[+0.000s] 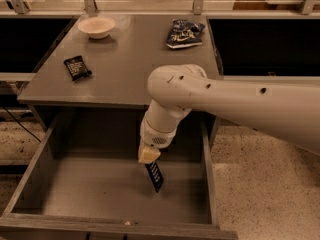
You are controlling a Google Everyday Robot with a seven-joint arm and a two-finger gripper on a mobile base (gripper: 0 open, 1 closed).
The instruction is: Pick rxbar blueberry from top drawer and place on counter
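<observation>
My white arm reaches from the right down into the open top drawer point(50, 149). My gripper point(149, 156) is shut on the upper end of the rxbar blueberry point(155, 176), a dark navy bar with white text. The bar hangs tilted, nearly upright, lifted above the drawer's grey floor. The grey counter point(130, 64) lies just behind and above the drawer.
On the counter stand a white bowl point(96, 26) at the back left, a black packet point(77, 67) at the left and a wrinkly blue-and-white snack bag point(183, 33) at the back right. Black recessed bins point(265, 44) flank the counter. Speckled floor lies right.
</observation>
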